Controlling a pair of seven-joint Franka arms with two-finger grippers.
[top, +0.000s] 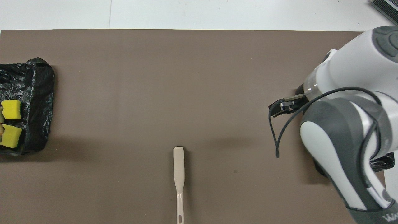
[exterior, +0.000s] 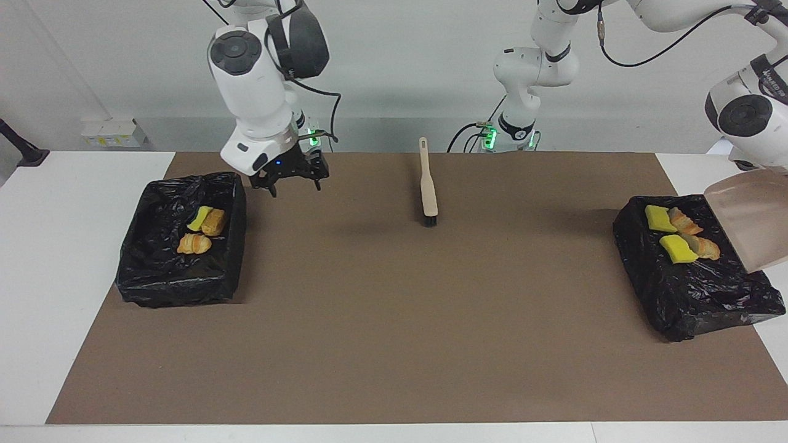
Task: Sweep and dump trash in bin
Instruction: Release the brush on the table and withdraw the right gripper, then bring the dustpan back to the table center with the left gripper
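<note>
The trash lies in two black-lined bins. The bin (exterior: 178, 277) at the right arm's end holds a yellow sponge (exterior: 199, 218) and two bread lumps (exterior: 194, 243). The bin (exterior: 695, 295) at the left arm's end holds two yellow sponges (exterior: 660, 218) and two bread lumps (exterior: 702, 246); its sponges (top: 11, 109) also show in the overhead view. The beige dustpan (exterior: 748, 221) hangs tilted over this bin, under the left arm (exterior: 748, 117); the grip is cut off by the view's edge. My right gripper (exterior: 295, 184) is open and empty, above the mat beside its bin.
The beige brush (exterior: 428, 184) lies on the brown mat (exterior: 394, 320) at the robots' end, midway between the arms, handle toward the robots; it also shows in the overhead view (top: 178, 174). White table (exterior: 55, 246) flanks the mat.
</note>
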